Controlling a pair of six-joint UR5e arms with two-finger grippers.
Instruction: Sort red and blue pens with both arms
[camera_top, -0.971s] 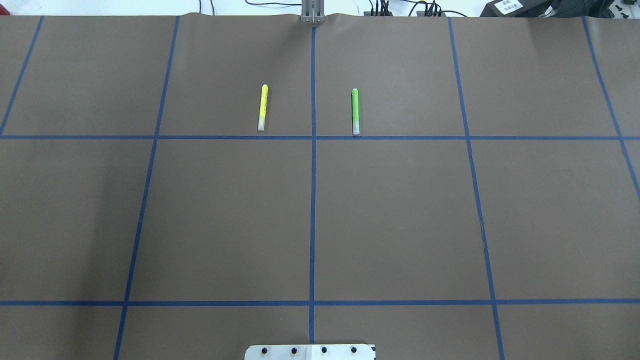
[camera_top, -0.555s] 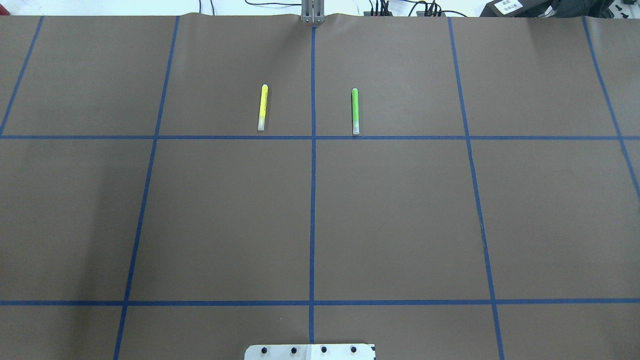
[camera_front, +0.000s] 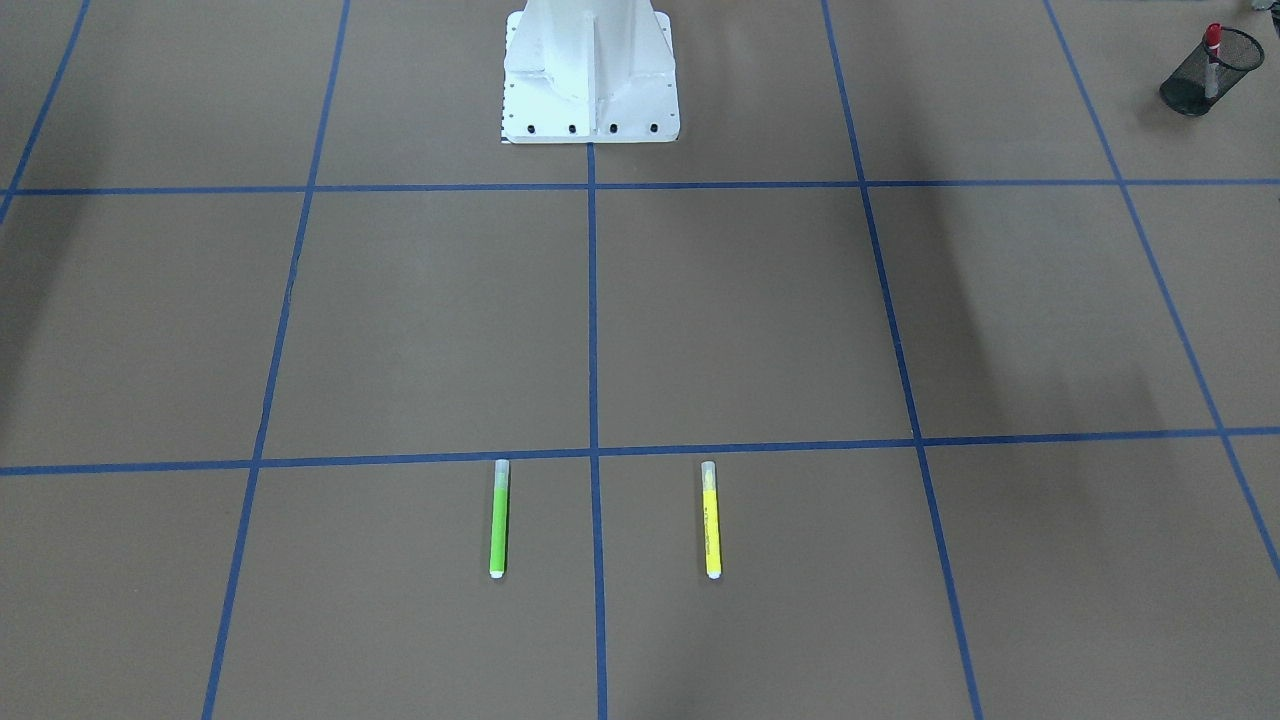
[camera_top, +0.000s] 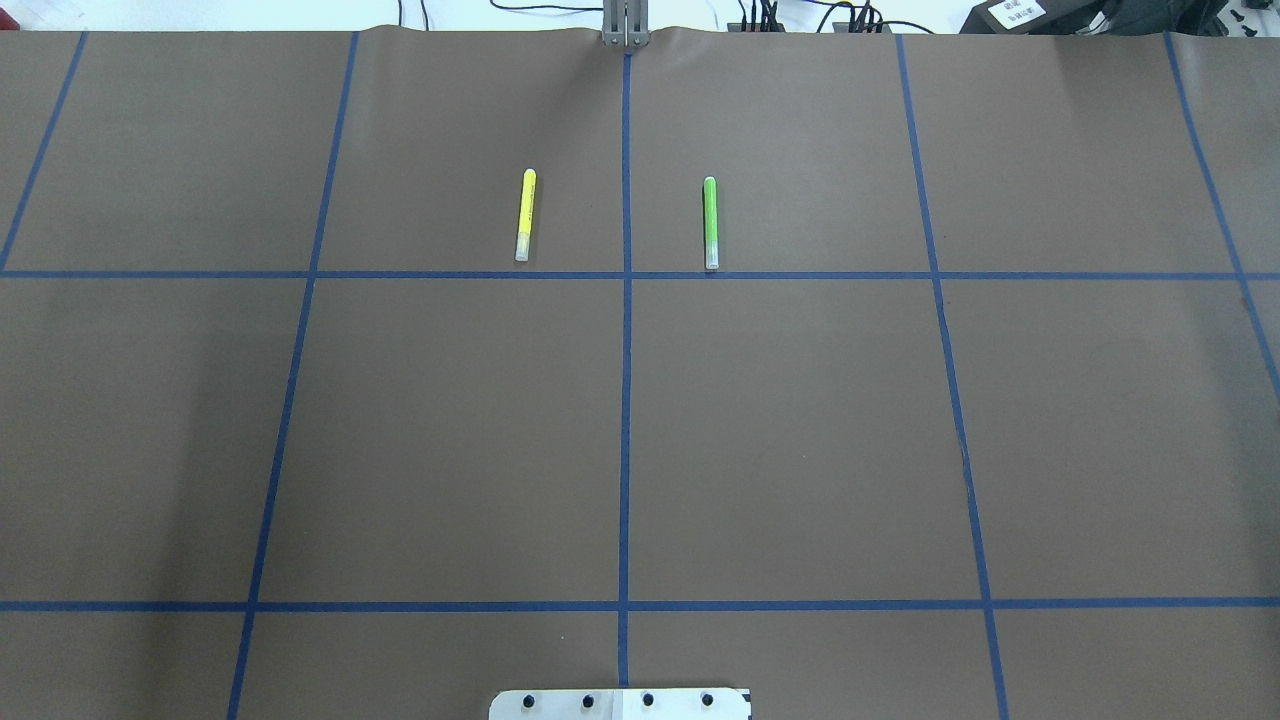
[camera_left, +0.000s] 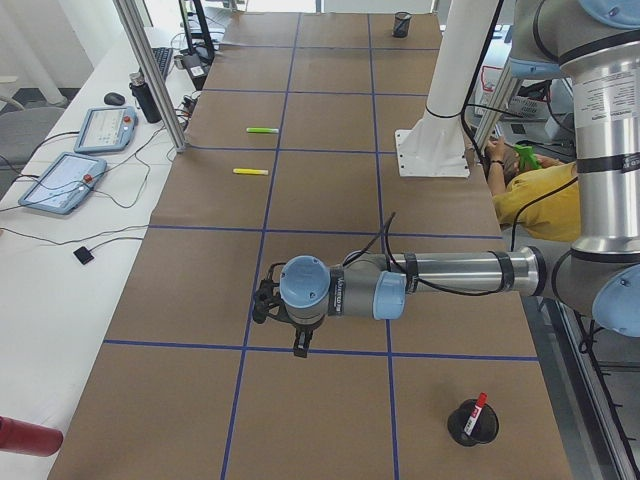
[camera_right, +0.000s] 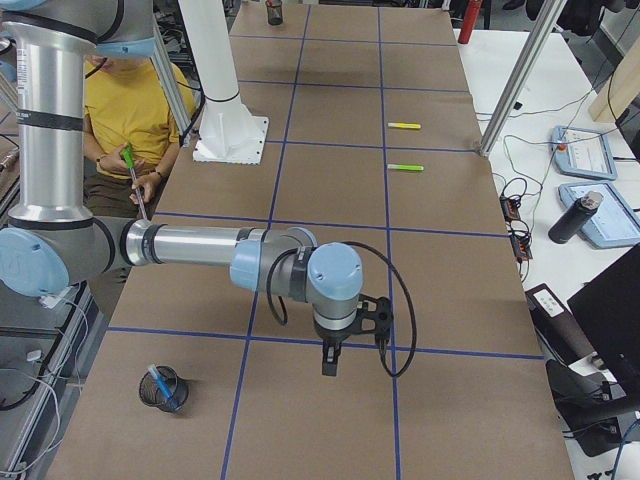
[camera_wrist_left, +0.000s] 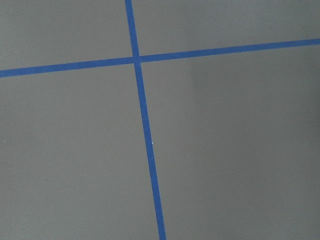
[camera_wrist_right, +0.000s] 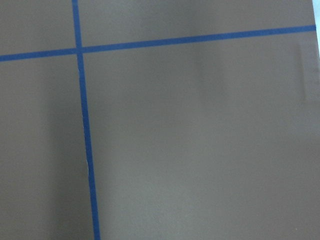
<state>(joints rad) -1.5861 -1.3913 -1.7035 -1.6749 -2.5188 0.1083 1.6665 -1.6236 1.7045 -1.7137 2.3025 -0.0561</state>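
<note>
Brown table (camera_top: 800, 430) unchanged: yellow marker (camera_top: 524, 215) and green marker (camera_top: 710, 222) lie as before (parallel, apart). Left gripper (camera_left: 299, 349) and right gripper (camera_right: 329, 366) hover; jaws' state cannot be told.

Opposed high views, shared table (camera_top: 800, 450)

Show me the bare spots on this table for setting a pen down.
Bare: the middle squares between the white pedestal base and the tape line in front of the yellow marker and green marker. Those two each take a far centre square, with an open strip between them.
</note>
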